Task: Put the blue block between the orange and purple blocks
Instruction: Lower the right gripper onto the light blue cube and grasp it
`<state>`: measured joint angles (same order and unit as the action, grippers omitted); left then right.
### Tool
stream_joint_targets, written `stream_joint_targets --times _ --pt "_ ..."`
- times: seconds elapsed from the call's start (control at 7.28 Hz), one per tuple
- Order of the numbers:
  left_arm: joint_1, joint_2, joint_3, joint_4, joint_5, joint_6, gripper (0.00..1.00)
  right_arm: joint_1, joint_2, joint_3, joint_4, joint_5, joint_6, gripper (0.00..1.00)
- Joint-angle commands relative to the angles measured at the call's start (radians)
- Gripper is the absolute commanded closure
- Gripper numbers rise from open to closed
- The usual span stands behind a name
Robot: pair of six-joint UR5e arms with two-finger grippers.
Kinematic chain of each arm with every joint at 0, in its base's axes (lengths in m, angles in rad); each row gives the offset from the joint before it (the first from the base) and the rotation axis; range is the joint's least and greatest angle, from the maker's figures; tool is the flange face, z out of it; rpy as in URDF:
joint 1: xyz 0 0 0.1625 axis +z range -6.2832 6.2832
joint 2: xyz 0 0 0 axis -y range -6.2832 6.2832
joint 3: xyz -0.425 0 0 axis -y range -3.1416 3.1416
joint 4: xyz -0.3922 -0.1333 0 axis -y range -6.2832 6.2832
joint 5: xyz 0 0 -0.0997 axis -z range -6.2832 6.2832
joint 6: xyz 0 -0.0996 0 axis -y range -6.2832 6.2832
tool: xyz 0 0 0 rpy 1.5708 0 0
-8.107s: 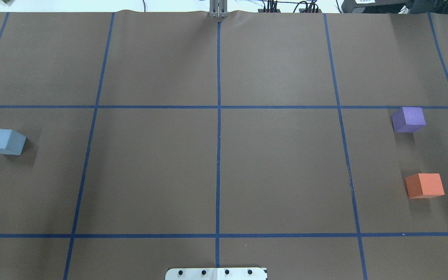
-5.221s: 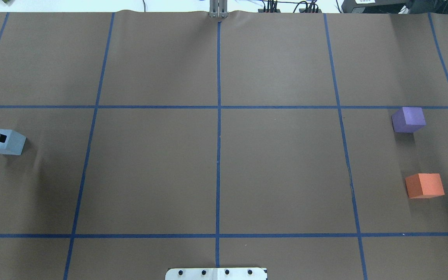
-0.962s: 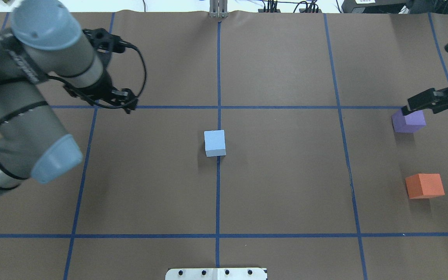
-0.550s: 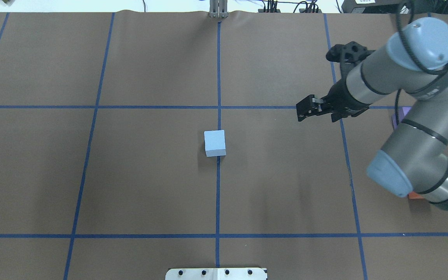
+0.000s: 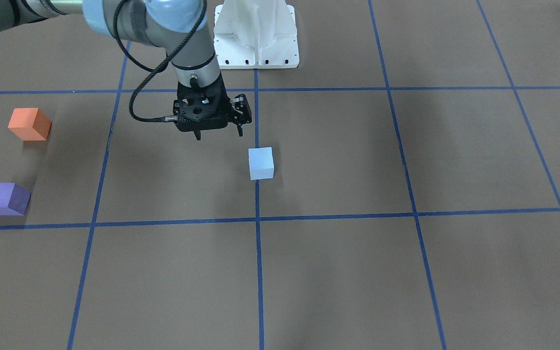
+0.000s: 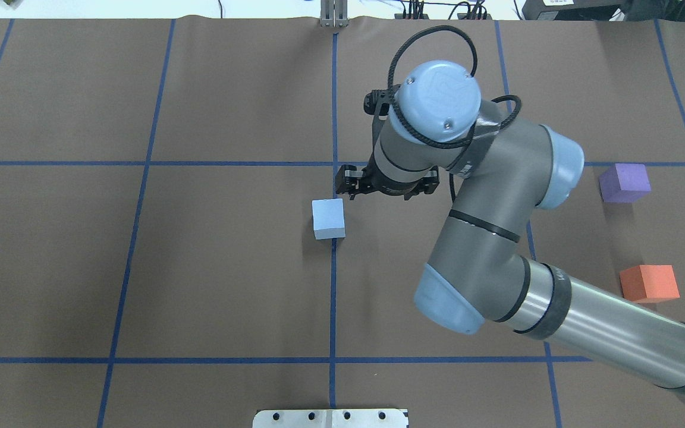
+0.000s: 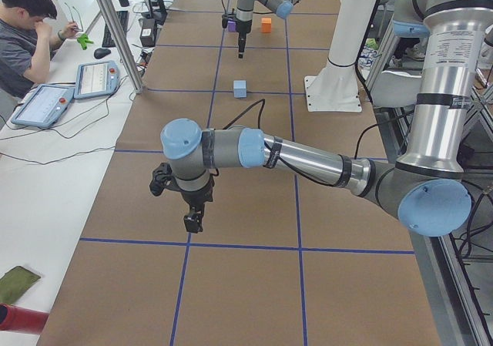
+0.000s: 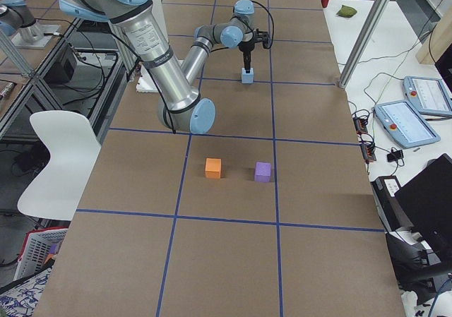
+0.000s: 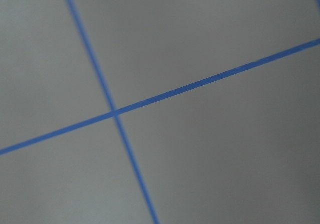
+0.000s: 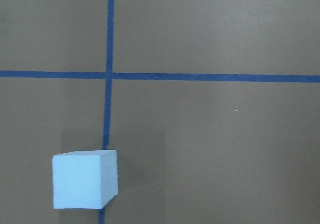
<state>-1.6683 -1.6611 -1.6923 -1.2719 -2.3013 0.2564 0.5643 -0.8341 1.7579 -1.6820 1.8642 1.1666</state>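
— Start from the left. What do you have?

— I get the left end effector [image 7: 192, 221] only in the view from the table's left end, hanging high over the bare table [image 6: 200, 267]. It is released. Its wrist camera gives me only crossing tape lines [image 9: 116, 112].

— And the blue block?

— The blue block [image 6: 328, 218] stands flat on the table at the middle, straddling the centre tape line [image 6: 333, 297].

— Where is the right end effector against it?

— The right end effector [image 5: 219, 134] hangs above the table just beside the block, on the robot's right of it, and not touching it. I read it as released: its fingers [image 5: 197, 134] stand apart and hold nothing. In its wrist camera the block sits in the lower left corner, off to one side and not under the centre.

— Further right?

— The purple block [image 6: 625, 183] and the orange block [image 6: 650, 283] sit far over on the robot's right side of the table, well apart from the blue one. The purple is farther from the robot and the orange nearer, with a strip of bare table between them.
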Motion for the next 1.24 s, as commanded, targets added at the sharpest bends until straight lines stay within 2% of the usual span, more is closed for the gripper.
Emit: stream_joint_targets --times 0.0,0.27,0.96,1.1 --pt "-0.03 0.013 0.023 -0.018 -0.012 0.006 0.0 -0.079 0.096 -0.134 0.005 -0.081 0.033 0.0" --pt "-0.03 0.084 -0.009 -0.076 -0.013 0.006 0.0 -0.098 0.102 -0.263 0.158 -0.131 0.033 0.0" --pt "-0.03 0.118 -0.01 -0.099 -0.015 0.004 0.0 -0.127 0.119 -0.356 0.177 -0.166 0.031 0.0" --pt "-0.03 0.118 -0.01 -0.099 -0.015 0.006 0.0 -0.127 0.119 -0.36 0.177 -0.166 0.031 0.06"
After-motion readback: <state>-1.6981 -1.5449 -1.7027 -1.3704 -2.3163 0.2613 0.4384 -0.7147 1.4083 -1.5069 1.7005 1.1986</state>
